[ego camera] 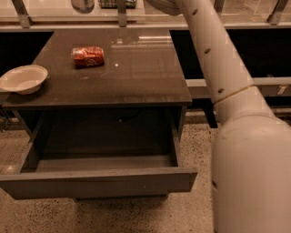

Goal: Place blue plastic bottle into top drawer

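Only the rounded clear base of the blue plastic bottle (pixel 82 4) shows, at the top edge of the camera view, lifted off the dark table (pixel 141 77). Its cap and label are out of view. My gripper is out of view above the top edge. Only my white arm (pixel 218 68) shows, running from the lower right up to the top of the view. The top drawer (pixel 97 182) stands pulled open below the table's front edge. Its grey-brown inside holds nothing that I can see.
A crushed red soda can (pixel 88 57) lies on its side at the table's back left. A white bowl (pixel 22 79) sits at the left edge. A railing with glass runs behind the table. Speckled floor lies around the drawer.
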`<act>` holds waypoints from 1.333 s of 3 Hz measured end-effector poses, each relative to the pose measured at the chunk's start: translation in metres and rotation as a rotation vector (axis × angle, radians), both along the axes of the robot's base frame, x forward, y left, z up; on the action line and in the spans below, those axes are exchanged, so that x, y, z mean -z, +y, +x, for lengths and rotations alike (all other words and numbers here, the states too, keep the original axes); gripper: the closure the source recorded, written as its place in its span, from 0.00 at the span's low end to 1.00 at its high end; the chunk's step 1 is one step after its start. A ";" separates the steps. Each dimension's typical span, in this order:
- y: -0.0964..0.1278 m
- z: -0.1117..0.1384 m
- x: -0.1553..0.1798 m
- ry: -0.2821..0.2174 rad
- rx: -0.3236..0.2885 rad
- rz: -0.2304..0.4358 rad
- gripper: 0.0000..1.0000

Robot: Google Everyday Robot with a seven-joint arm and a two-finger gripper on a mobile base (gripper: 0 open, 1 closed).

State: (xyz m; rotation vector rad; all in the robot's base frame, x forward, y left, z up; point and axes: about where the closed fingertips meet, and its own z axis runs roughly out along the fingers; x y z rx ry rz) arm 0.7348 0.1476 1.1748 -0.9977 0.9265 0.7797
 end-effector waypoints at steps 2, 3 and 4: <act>-0.026 -0.005 -0.001 -0.041 0.074 0.050 1.00; -0.016 -0.025 0.015 0.014 0.004 0.085 1.00; -0.024 -0.073 0.017 0.092 -0.066 0.164 1.00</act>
